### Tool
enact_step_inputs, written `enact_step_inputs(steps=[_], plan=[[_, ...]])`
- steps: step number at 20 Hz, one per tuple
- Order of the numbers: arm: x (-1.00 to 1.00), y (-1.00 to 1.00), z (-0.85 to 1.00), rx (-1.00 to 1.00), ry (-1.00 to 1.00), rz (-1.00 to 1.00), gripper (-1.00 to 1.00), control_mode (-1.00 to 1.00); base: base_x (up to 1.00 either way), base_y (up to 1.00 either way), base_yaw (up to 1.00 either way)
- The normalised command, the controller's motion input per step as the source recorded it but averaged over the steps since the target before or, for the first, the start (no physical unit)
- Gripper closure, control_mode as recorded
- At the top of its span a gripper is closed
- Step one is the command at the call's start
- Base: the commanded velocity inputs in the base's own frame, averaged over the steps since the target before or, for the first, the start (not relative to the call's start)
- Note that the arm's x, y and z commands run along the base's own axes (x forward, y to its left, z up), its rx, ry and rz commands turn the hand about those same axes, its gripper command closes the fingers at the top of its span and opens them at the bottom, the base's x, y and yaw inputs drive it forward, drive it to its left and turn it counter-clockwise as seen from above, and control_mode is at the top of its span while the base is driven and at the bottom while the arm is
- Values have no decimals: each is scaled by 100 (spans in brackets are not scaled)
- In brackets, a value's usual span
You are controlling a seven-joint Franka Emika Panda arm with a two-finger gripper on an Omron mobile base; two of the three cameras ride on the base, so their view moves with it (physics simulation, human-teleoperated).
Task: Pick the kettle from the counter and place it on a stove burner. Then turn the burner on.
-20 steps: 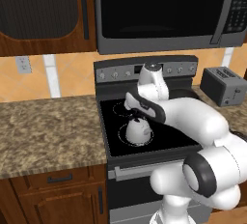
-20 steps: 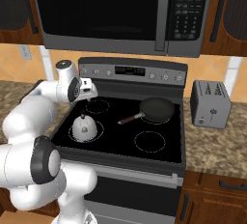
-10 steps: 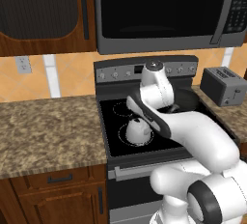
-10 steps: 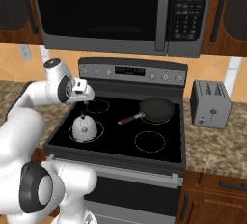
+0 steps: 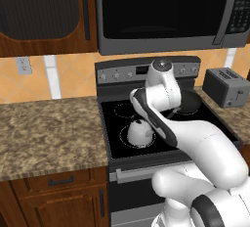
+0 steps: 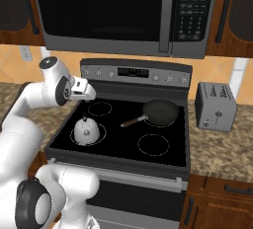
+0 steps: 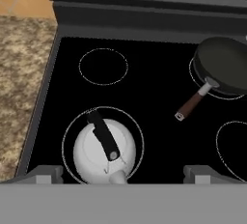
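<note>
Small shiny silver dome kettle [image 7: 102,154] with black arched handle sits inside the largest white burner ring [image 7: 67,136] on the glossy black cooktop.
My two-finger gripper [image 6: 88,93] hovers above it, holding nothing, its spread unreadable; a black frying pan [image 6: 160,111] rests well apart.

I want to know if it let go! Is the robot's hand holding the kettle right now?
Gripper: open and holding nothing; the kettle sits on the stove burner below it.
</note>
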Motion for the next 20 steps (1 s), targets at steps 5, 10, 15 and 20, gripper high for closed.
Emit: enact_step_inputs(steps=[5,10,15,20], plan=[[-14,-2,12,11,0,8,-100,-100,0,0,0],[-26,1,0,4,-4,7,-100,-100,0,0,0],[6,16,11,0,-2,0,-100,-100,0,0,0],[14,25,0,0,-1,-2,-100,-100,0,0,0]])
